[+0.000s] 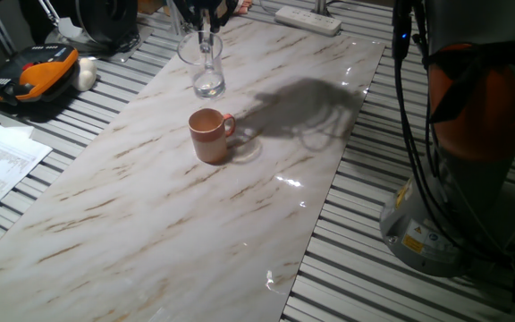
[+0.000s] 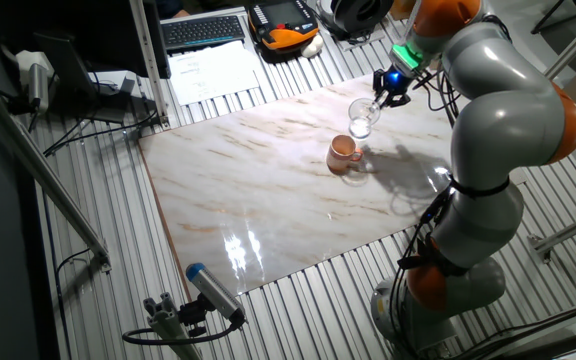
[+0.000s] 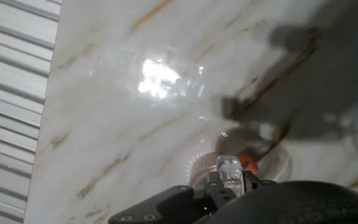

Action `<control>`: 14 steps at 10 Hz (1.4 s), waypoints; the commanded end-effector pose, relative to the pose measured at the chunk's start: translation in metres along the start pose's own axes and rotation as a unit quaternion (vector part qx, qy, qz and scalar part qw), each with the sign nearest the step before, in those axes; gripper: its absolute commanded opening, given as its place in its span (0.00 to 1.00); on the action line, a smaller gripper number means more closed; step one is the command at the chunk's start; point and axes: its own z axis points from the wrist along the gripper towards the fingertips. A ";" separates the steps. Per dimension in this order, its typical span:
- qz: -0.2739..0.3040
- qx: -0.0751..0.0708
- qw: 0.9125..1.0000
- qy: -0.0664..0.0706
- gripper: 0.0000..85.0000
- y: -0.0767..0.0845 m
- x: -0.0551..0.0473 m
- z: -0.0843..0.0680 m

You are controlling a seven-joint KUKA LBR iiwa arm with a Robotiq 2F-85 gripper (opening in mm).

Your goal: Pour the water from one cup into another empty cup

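With my gripper (image 1: 206, 20) pinching the glass mug (image 1: 206, 61) by its handle well above the table (image 1: 150, 206), behind the brown mug (image 1: 209, 135), I judged it best to carry level, then tip slowly.

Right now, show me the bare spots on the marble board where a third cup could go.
The near half of the marble board, in front of the brown mug, is bare to its edge. The strip right of the mug, toward the arm base, is also free. It is crowded behind the mug, where the gripper holds the glass mug.
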 end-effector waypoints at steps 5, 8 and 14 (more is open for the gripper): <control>-0.005 0.017 1.000 -0.016 0.00 -0.003 -0.005 -0.002; -0.006 0.021 1.000 -0.022 0.00 -0.006 -0.010 -0.004; -0.009 0.022 0.999 -0.028 0.00 -0.015 -0.027 0.005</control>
